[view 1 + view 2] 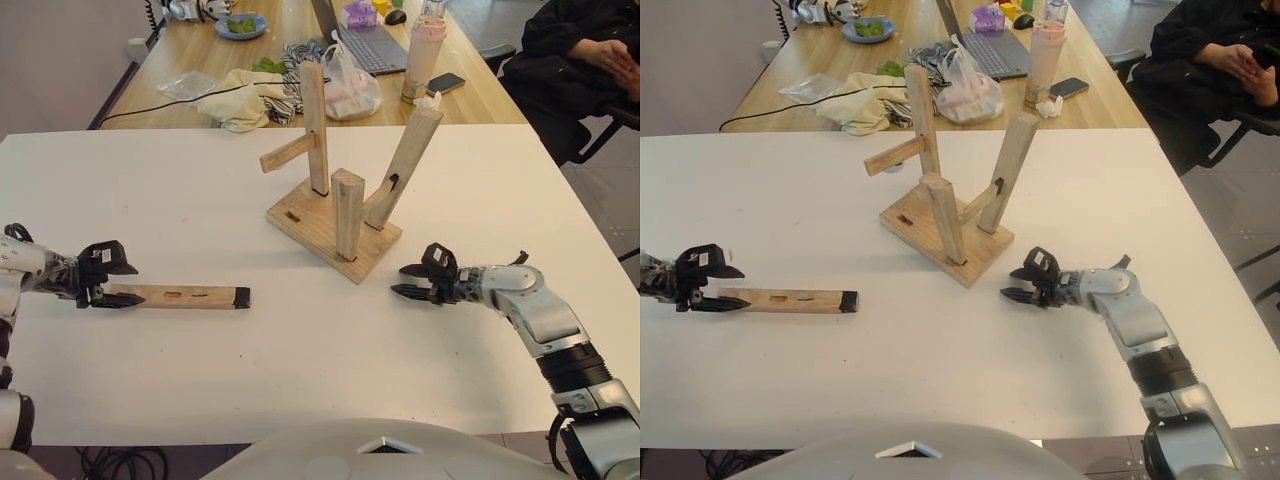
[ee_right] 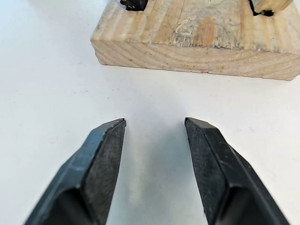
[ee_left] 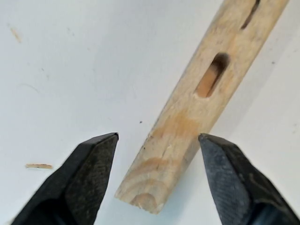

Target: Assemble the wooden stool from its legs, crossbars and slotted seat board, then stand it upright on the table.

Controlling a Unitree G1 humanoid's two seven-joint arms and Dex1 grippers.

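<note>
Open left hand (image 1: 132, 284) is straddling the loose leg (image 1: 190, 296) at eight o'clock, probably needing to close next. Open right hand (image 1: 400, 280) is resting empty.

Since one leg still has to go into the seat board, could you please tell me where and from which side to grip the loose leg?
I would grip the loose leg at its bare end, away from the black cap, coming from the robot's left. It lies flat, and the open left claw straddles that end.
</note>
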